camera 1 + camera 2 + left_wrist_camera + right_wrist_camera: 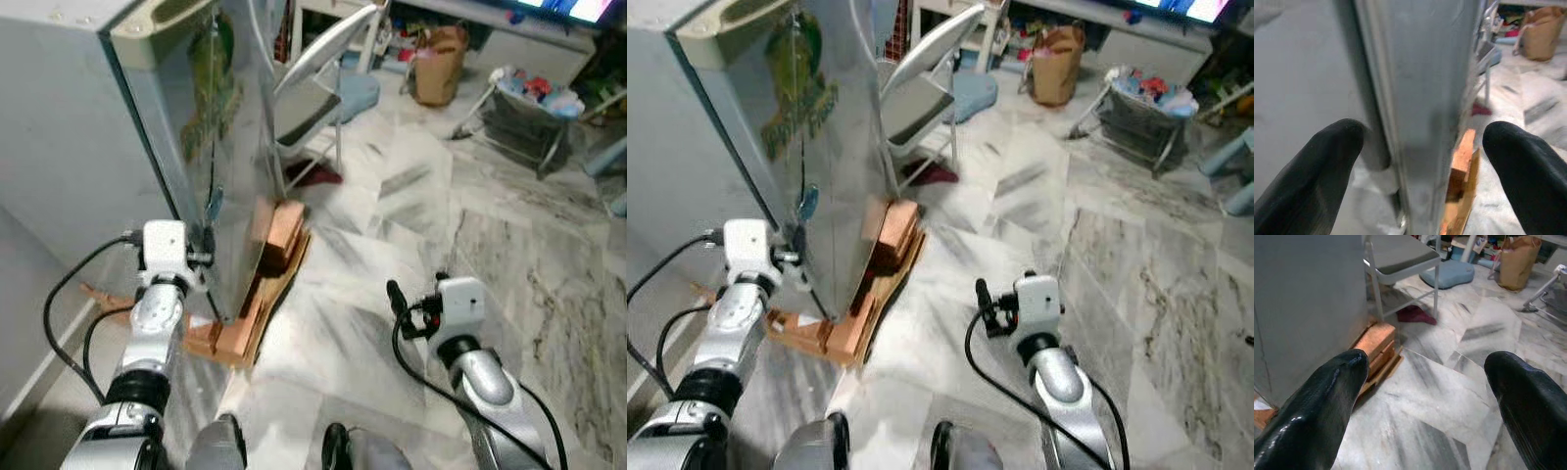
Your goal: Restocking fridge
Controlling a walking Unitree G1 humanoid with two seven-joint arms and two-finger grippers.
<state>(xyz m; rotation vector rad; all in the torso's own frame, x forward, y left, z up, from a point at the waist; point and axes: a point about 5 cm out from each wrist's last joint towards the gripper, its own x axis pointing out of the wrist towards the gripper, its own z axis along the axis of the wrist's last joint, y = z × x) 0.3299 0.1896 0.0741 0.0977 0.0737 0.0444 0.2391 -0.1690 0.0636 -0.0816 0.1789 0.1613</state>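
Floor: grey-veined marble (pixel 392 245) fills the centre and right of my head views.
Fridge: silver fridge (pixel 147 127) at upper left of the frame, standing on wooden blocks (pixel 279 240) over a flattened cardboard sheet (pixel 250 333); a green sticker shows on its side.
Left hand: my left hand (pixel 1420 161) sits at lower left, at the fridge's near corner edge; fingers (pixel 1308 171) spread wide, one on either side of that edge, gripping nothing.
Right hand: my right hand (pixel 1425 401) is at lower centre-right over bare floor, fingers (pixel 1317 406) spread wide, empty.
Chair: folding chair (pixel 313 93) just beyond the fridge, upper centre.
Bag: brown paper bag (pixel 439 64) at upper right of centre.
Basket: wire basket (pixel 529 108) with items, upper right.
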